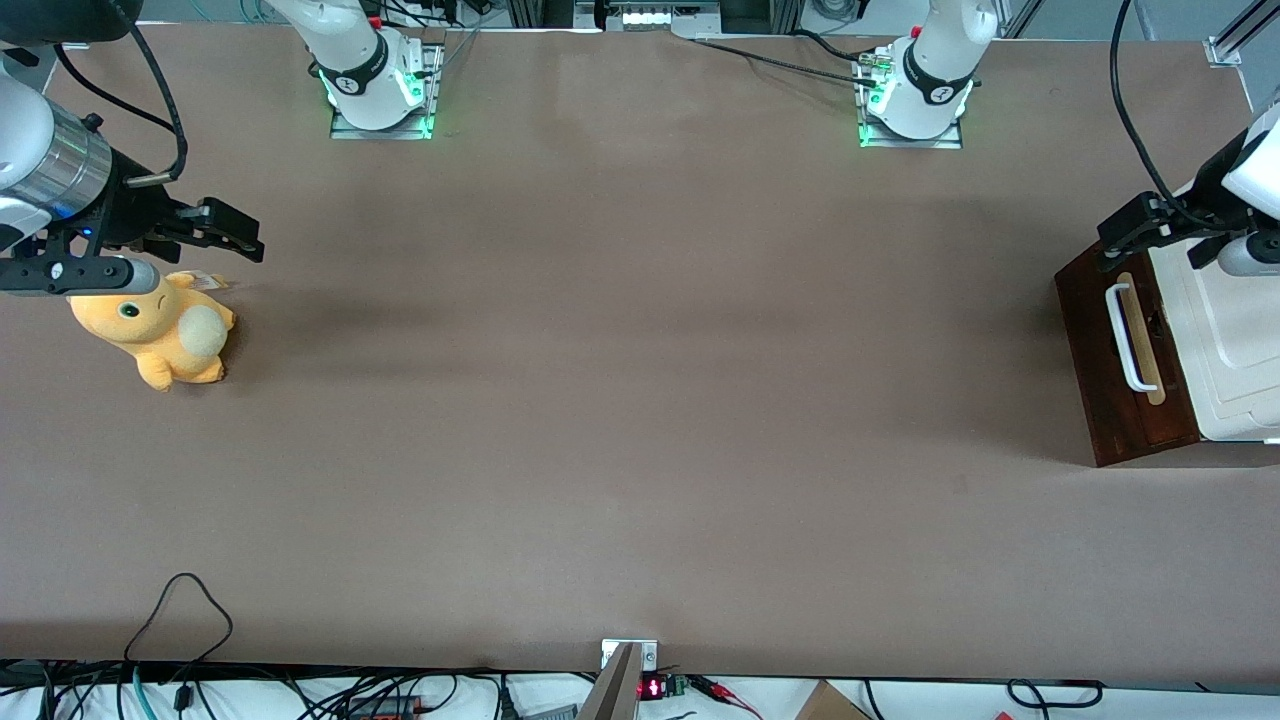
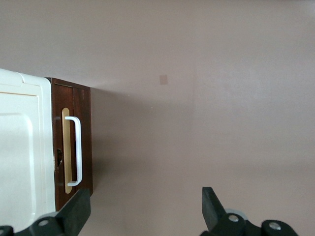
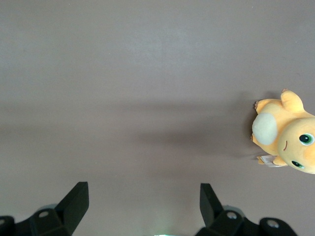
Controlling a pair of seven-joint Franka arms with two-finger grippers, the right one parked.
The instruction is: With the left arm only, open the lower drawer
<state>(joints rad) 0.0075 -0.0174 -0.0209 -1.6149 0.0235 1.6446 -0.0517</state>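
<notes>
The lower drawer [image 1: 1105, 370] shows its dark brown front at the working arm's end of the table. A white bar handle [image 1: 1128, 338] runs along a tan strip on it. The front looks flush with the cabinet. My left gripper [image 1: 1115, 240] hangs above the end of the drawer front farther from the front camera, not touching the handle. In the left wrist view the drawer front [image 2: 84, 123] and the handle [image 2: 77, 150] appear, and the gripper [image 2: 144, 196] is open with only bare table between its fingers. One fingertip [image 2: 78, 204] sits close to the handle's end.
The white cabinet top [image 1: 1240, 340] lies over the drawer. An orange plush toy [image 1: 165, 330] sits toward the parked arm's end, also in the right wrist view [image 3: 288, 132]. Brown table [image 1: 640, 350] spreads between them. A black cable loop [image 1: 185, 610] lies near the front edge.
</notes>
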